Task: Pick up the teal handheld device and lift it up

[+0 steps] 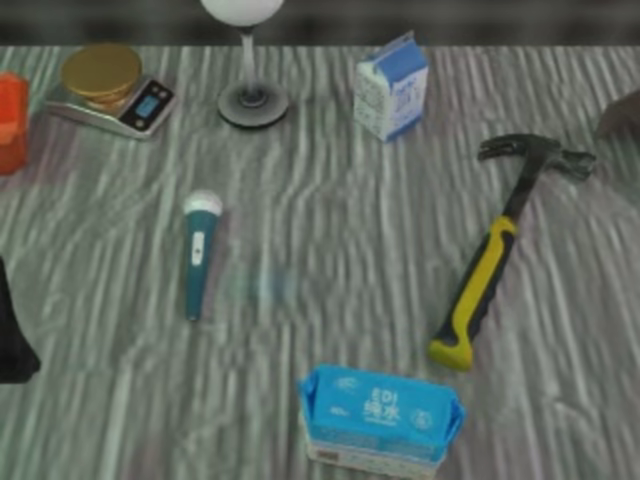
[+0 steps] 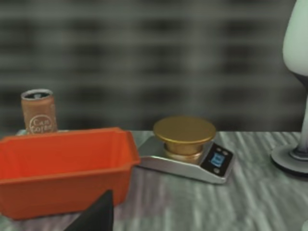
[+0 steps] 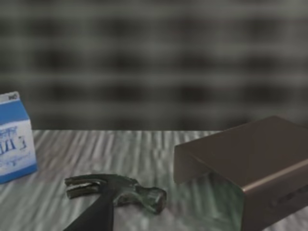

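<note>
The teal handheld device [image 1: 197,257] lies flat on the table left of centre, its round white head toward the far side and its slim dark-teal handle toward the near edge. Nothing touches it. My left arm [image 1: 12,335] shows as a dark shape at the table's left edge, well to the left of the device and level with its handle end. In the left wrist view only a dark tip of my left gripper [image 2: 96,215] shows, in front of the orange bin. My right gripper [image 3: 94,214] shows as a dark tip near the hammer's head; that arm is outside the top view.
At the back stand a scale with a gold lid [image 1: 112,90], a wine glass [image 1: 250,98] and a milk carton [image 1: 392,85]. An orange bin [image 2: 62,168] and a soda can [image 2: 38,111] sit far left. A hammer [image 1: 490,265], a brown box [image 3: 250,163] and a blue tissue pack [image 1: 380,415] lie to the right and front.
</note>
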{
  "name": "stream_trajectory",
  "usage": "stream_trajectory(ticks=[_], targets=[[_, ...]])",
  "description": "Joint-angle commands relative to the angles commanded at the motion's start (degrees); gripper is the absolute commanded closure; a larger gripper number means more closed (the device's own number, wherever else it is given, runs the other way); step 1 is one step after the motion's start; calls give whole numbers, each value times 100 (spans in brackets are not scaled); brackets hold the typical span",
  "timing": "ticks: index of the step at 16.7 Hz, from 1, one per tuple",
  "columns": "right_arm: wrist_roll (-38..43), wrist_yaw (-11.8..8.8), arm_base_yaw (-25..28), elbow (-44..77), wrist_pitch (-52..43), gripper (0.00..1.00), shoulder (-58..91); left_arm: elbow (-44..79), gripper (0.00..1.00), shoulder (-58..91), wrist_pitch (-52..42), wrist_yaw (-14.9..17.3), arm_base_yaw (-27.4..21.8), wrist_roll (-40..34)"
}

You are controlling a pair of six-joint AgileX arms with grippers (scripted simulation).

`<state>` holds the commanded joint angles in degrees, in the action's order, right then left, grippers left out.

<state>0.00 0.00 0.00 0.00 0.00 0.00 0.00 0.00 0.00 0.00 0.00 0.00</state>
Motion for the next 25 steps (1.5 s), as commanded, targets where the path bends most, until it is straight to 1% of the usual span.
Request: stream_trajectory(ticks=[4, 8, 12, 20, 25], targets=[[0, 0, 0, 0, 0, 0, 0, 174, 0, 176, -104, 4, -55, -46], [0, 0, 0, 0, 0, 0, 0, 1143, 0, 1258, -698, -7, -325, -297], [0, 0, 0, 0, 0, 0, 0, 2574, 0, 3273, -1684, -53, -719, -669], [0, 0, 0, 0, 0, 0, 0, 5626, 0, 8233, -3954, -142, -1610, -1474], [0, 0, 0, 0, 0, 0, 0, 7163, 0, 10220, -4925, -167, -2036, -1865]])
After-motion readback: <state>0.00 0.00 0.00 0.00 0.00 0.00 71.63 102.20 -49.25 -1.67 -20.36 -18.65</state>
